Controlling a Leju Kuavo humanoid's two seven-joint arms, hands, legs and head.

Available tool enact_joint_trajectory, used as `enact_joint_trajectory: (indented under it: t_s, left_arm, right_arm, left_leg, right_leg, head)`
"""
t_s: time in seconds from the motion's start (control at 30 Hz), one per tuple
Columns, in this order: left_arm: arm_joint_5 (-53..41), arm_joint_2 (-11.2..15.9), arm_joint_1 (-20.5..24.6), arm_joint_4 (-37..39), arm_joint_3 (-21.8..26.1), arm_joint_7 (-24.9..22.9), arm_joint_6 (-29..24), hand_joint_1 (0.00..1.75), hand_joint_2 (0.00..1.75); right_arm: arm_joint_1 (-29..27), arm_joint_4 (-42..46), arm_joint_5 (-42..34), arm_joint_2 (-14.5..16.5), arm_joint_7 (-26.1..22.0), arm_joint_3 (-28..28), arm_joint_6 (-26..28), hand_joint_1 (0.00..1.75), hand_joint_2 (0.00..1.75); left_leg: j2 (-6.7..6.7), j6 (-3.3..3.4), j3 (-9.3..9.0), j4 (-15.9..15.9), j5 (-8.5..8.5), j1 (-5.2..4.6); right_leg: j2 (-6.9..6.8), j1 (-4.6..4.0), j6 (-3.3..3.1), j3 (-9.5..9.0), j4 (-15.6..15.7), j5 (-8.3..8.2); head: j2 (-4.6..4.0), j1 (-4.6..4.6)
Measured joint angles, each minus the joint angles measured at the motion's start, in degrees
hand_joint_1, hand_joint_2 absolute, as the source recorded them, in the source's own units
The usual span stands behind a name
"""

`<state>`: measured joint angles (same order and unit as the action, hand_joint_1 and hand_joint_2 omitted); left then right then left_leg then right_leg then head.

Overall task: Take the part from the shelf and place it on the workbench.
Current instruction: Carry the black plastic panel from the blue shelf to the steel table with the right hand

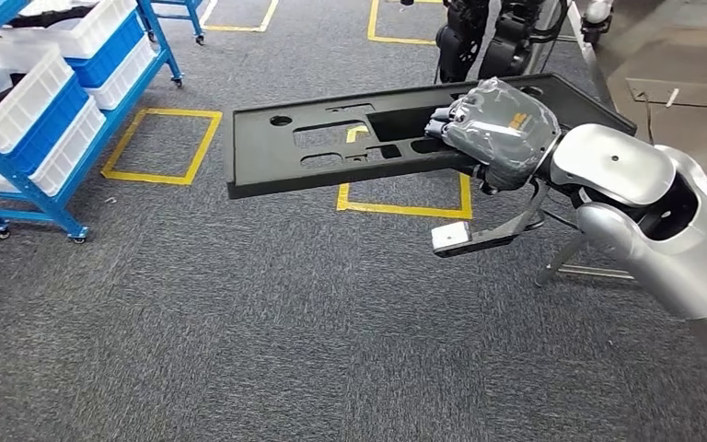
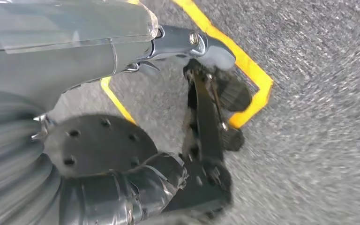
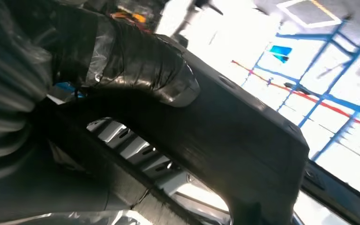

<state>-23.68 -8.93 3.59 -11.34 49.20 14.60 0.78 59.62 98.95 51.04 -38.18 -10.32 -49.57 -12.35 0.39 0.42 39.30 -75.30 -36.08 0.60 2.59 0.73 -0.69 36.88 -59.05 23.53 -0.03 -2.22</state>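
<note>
The part (image 1: 331, 147) is a long flat black panel with several cutouts, held level above the carpet in the head view. My right hand (image 1: 497, 129) grips its right end, fingers curled over the near edge. In the right wrist view the thick taped thumb (image 3: 140, 65) presses on the black panel (image 3: 243, 140), which stretches away from the hand. My left hand (image 2: 122, 192) hangs over the floor in the left wrist view, thumb out, with nothing in it.
The blue shelf rack (image 1: 46, 175) with white and blue bins stands at the far left. A grey workbench surface (image 1: 690, 83) lies at the upper right. Yellow tape squares (image 1: 138, 175) mark the grey carpet. Dark legs of another machine (image 1: 479, 37) stand beyond the panel.
</note>
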Motion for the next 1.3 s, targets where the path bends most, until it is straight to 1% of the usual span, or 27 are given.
enact_joint_trajectory:
  t_s: [0.03, 0.07, 0.13, 0.2, 0.27, 0.3, 0.37, 0.4, 0.43, 0.47, 0.5, 0.53, 0.57, 0.6, 0.67, 0.7, 0.8, 0.83, 0.87, 0.93, 1.0, 1.03, 1.07, 1.1, 1.17, 1.23, 1.3]
  left_arm:
    - [-0.08, 0.00, -0.02, 0.00, 0.01, 0.00, 0.01, 0.00, 1.75]
    - [-0.17, 0.01, -0.02, 0.00, 0.01, 0.00, -0.01, 0.00, 1.75]
    - [-0.34, 0.10, -0.09, 0.00, 0.03, 0.02, -0.07, 0.00, 1.75]
    - [-0.55, 0.19, -0.14, 0.00, 0.06, 0.05, -0.13, 0.00, 1.75]
    - [-0.71, 0.20, 0.03, 0.00, 0.08, 0.08, -0.14, 0.00, 1.75]
    - [-0.76, 0.19, 0.16, 0.00, 0.09, 0.09, -0.13, 0.00, 1.75]
    - [-0.82, 0.17, 0.22, 0.00, 0.09, 0.09, -0.13, 0.00, 1.75]
    - [-0.84, 0.17, 0.14, 0.00, 0.09, 0.09, -0.13, 0.00, 1.75]
    - [-0.84, 0.21, -0.01, 0.00, 0.10, 0.09, -0.14, 0.00, 1.75]
    - [-0.85, 0.26, -0.14, 0.00, 0.11, 0.09, -0.15, 0.00, 1.75]
    - [-0.86, 0.31, -0.21, 0.00, 0.13, 0.09, -0.15, 0.00, 1.75]
    - [-0.87, 0.34, -0.21, 0.00, 0.14, 0.09, -0.14, 0.00, 1.75]
    - [-0.90, 0.36, -0.16, 0.00, 0.15, 0.09, -0.08, 0.00, 1.75]
    - [-0.92, 0.34, -0.11, 0.00, 0.17, 0.09, -0.02, 0.00, 1.75]
    - [-0.96, 0.33, -0.08, 0.00, 0.24, 0.09, 0.07, 0.00, 1.75]
    - [-0.96, 0.33, -0.06, 0.00, 0.27, 0.09, 0.08, 0.00, 1.75]
    - [-0.96, 0.33, 0.18, 0.00, 0.31, 0.09, 0.09, 0.00, 1.75]
    - [-0.96, 0.32, 0.23, -0.01, 0.31, 0.09, 0.08, 0.00, 1.75]
    - [-0.96, 0.30, 0.25, -0.01, 0.31, 0.09, 0.08, 0.00, 1.75]
    - [-0.97, 0.28, 0.17, -0.01, 0.32, 0.09, 0.10, 0.00, 1.75]
    - [-0.98, 0.27, 0.03, 0.00, 0.34, 0.09, 0.11, 0.00, 1.75]
    - [-0.98, 0.27, -0.03, 0.00, 0.36, 0.09, 0.09, 0.00, 1.75]
    - [-0.98, 0.27, -0.06, 0.00, 0.38, 0.09, 0.08, 0.00, 1.75]
    - [-0.98, 0.28, -0.08, 0.00, 0.39, 0.09, 0.07, 0.00, 1.75]
    - [-1.00, 0.36, -0.14, 0.00, 0.44, 0.09, 0.04, 0.00, 1.75]
    - [-1.02, 0.43, -0.15, 0.00, 0.50, 0.09, 0.04, 0.00, 1.75]
    - [-1.09, 0.39, 0.03, -0.01, 0.51, 0.07, 0.04, 0.00, 1.75]
  right_arm:
    - [0.01, -0.01, -0.01, 0.07, 0.00, -0.06, 0.00, 1.75, 1.75]
    - [0.03, -0.02, -0.02, 0.14, 0.03, -0.11, 0.01, 1.75, 1.75]
    - [0.08, -0.03, -0.02, 0.22, 0.13, -0.14, 0.02, 1.75, 1.75]
    - [0.04, -0.05, 0.01, 0.27, 0.21, -0.23, 0.07, 1.75, 1.75]
    - [-0.23, -0.07, 0.13, 0.18, 0.32, -0.37, 0.13, 1.75, 1.75]
    - [-0.39, -0.07, 0.19, 0.05, 0.39, -0.42, 0.16, 1.75, 1.75]
    - [-0.44, -0.10, 0.22, -0.27, 0.49, -0.45, 0.21, 1.75, 1.75]
    - [-0.40, -0.13, 0.21, -0.37, 0.49, -0.46, 0.20, 1.75, 1.75]
    - [-0.34, -0.16, 0.16, -0.42, 0.44, -0.49, 0.15, 1.75, 1.75]
    - [-0.33, -0.20, 0.06, -0.43, 0.35, -0.53, 0.08, 1.75, 1.75]
    - [-0.33, -0.24, -0.08, -0.43, 0.26, -0.57, -0.03, 1.75, 1.75]
    - [-0.30, -0.27, -0.23, -0.44, 0.16, -0.60, -0.15, 1.75, 1.75]
    - [-0.23, -0.30, -0.39, -0.48, 0.11, -0.61, -0.27, 1.75, 1.75]
    - [-0.10, -0.31, -0.53, -0.54, 0.08, -0.61, -0.40, 1.75, 1.75]
    - [0.22, -0.31, -0.73, -0.70, 0.06, -0.61, -0.63, 1.75, 1.75]
    - [0.34, -0.31, -0.78, -0.78, 0.05, -0.61, -0.71, 1.75, 1.75]
    - [0.55, -0.27, -0.82, -1.18, 0.03, -0.61, -0.78, 1.75, 1.75]
    - [0.71, -0.25, -0.82, -1.31, 0.02, -0.61, -0.78, 1.75, 1.75]
    - [0.92, -0.21, -0.83, -1.40, 0.01, -0.61, -0.78, 1.75, 1.75]
    - [1.24, -0.20, -0.82, -1.41, 0.02, -0.63, -0.79, 1.75, 1.75]
    - [1.23, -0.19, -0.85, -1.40, 0.00, -0.74, -0.81, 1.75, 1.75]
    - [1.20, -0.19, -0.90, -1.40, -0.02, -0.79, -0.82, 1.75, 1.75]
    - [1.19, -0.18, -0.96, -1.41, -0.02, -0.82, -0.82, 1.75, 1.75]
    - [1.20, -0.17, -1.04, -1.43, -0.02, -0.83, -0.82, 1.75, 1.75]
    - [1.23, -0.18, -1.17, -1.52, -0.01, -0.83, -0.80, 1.75, 1.75]
    - [1.09, -0.18, -1.32, -1.64, 0.00, -0.83, -0.76, 1.75, 1.75]
    - [0.80, -0.17, -1.52, -2.04, 0.01, -0.83, -0.69, 1.75, 1.75]
  left_leg:
    - [-0.13, 0.17, 0.09, 0.58, 1.30, -0.01]
    - [-0.59, 0.43, -0.87, 3.40, 3.55, -0.01]
    - [-3.25, 1.07, -3.95, 11.29, 7.79, 0.04]
    - [-5.06, 1.40, -5.73, 15.47, 9.15, -0.01]
    - [-4.02, 1.62, -6.12, 16.08, 9.23, -0.14]
    - [-3.20, 1.86, -6.34, 16.50, 9.48, -0.14]
    - [-1.55, 2.48, -6.76, 17.44, 10.01, -0.09]
    - [-0.72, 2.69, -6.87, 17.65, 10.10, -0.21]
    - [0.09, 2.83, -6.85, 17.70, 10.08, -0.31]
    - [0.97, 2.86, -6.82, 17.67, 10.02, -0.38]
    - [1.86, 2.86, -6.81, 17.62, 9.92, -0.42]
    - [2.70, 2.79, -6.81, 17.55, 9.79, -0.43]
    - [3.48, 2.66, -6.87, 17.41, 9.60, -0.42]
    - [4.23, 2.46, -6.97, 17.19, 9.32, -0.44]
    - [5.44, 1.82, -7.16, 16.72, 8.67, -0.70]
    - [5.99, 1.47, -7.29, 16.56, 8.39, -0.86]
    - [7.49, 0.54, -7.75, 16.55, 7.77, -0.84]
    - [6.79, 0.25, -7.66, 15.94, 7.11, -0.65]
    - [5.40, 0.03, -7.08, 14.30, 5.93, -0.44]
    - [1.67, -0.16, -4.00, 7.53, 2.42, -0.12]
    - [0.19, -0.08, -0.44, 0.87, 0.34, -0.07]
    - [-0.03, 0.06, 0.26, 0.08, 0.89, -0.07]
    - [-0.27, 0.30, -0.16, 1.70, 2.61, -0.08]
    - [-0.93, 0.59, -1.47, 5.24, 5.06, -0.08]
    - [-3.75, 1.13, -4.48, 12.69, 8.56, -0.02]
    - [-5.21, 1.37, -5.75, 15.59, 9.18, -0.11]
    - [-3.80, 1.64, -6.18, 16.38, 9.56, -0.15]
  right_leg:
    - [0.90, -0.08, -0.01, -0.06, -0.05, 0.01]
    - [1.80, -0.13, 0.00, -0.16, -0.09, 0.02]
    - [3.44, -0.13, 0.14, -0.19, -0.23, 0.05]
    - [4.94, 0.06, 0.68, 0.11, -0.30, -0.09]
    - [6.36, 0.31, 1.51, 0.44, -0.10, -0.46]
    - [5.71, 0.31, 1.79, 0.60, -0.25, -0.40]
    - [1.98, 0.06, 2.12, 1.90, -2.85, 1.34]
    - [-0.32, 0.04, 2.19, 3.32, -5.91, 3.06]
    - [-1.56, 0.15, 2.36, 5.13, -9.60, 4.88]
    - [-2.02, 0.35, 2.55, 6.79, -13.02, 6.20]
    - [-2.24, 0.55, 2.73, 7.74, -15.04, 6.60]
    - [-2.43, 0.73, 2.89, 7.59, -14.90, 5.96]
    - [-2.80, 0.87, 3.02, 6.25, -12.56, 4.46]
    - [-3.85, 0.92, 3.12, 4.07, -8.58, 2.75]
    - [-6.26, 0.50, 2.78, 0.63, -2.33, 0.79]
    - [-6.88, 0.23, 2.45, -0.03, -0.94, 0.63]
    - [-5.02, -0.01, 1.31, -0.01, -0.67, 0.64]
    - [-4.34, 0.08, 0.92, -0.15, -0.51, 0.58]
    - [-3.69, 0.20, 0.50, -0.29, -0.32, 0.49]
    - [-2.31, 0.17, -0.06, -0.41, -0.19, 0.42]
    - [-0.56, -0.09, -0.27, -0.37, -0.28, 0.43]
    - [0.40, -0.22, -0.31, -0.37, -0.36, 0.45]
    - [1.39, -0.31, -0.32, -0.41, -0.45, 0.47]
    - [2.32, -0.35, -0.32, -0.44, -0.53, 0.48]
    - [4.01, -0.32, -0.14, -0.30, -0.66, 0.44]
    - [5.48, -0.01, 0.45, 0.08, -0.58, 0.17]
    - [6.76, 0.25, 1.25, 0.32, -0.21, -0.21]
  head:
    - [-0.01, -0.01]
    - [0.00, -0.01]
    - [0.00, -0.01]
    - [0.00, -0.01]
    - [0.00, -0.01]
    - [0.00, -0.03]
    - [0.00, -0.15]
    - [0.00, -0.20]
    - [0.00, -0.24]
    - [0.00, -0.22]
    - [0.00, -0.24]
    - [0.00, -0.24]
    - [0.00, -0.24]
    - [0.00, -0.24]
    - [-0.01, -0.23]
    - [0.00, -0.21]
    - [0.00, -0.19]
    - [-0.01, -0.20]
    - [0.00, -0.19]
    - [0.00, -0.18]
    - [0.00, -0.18]
    - [0.00, -0.18]
    - [0.01, -0.18]
    - [0.01, -0.18]
    - [0.01, -0.20]
    - [0.01, -0.17]
    - [0.00, -0.15]
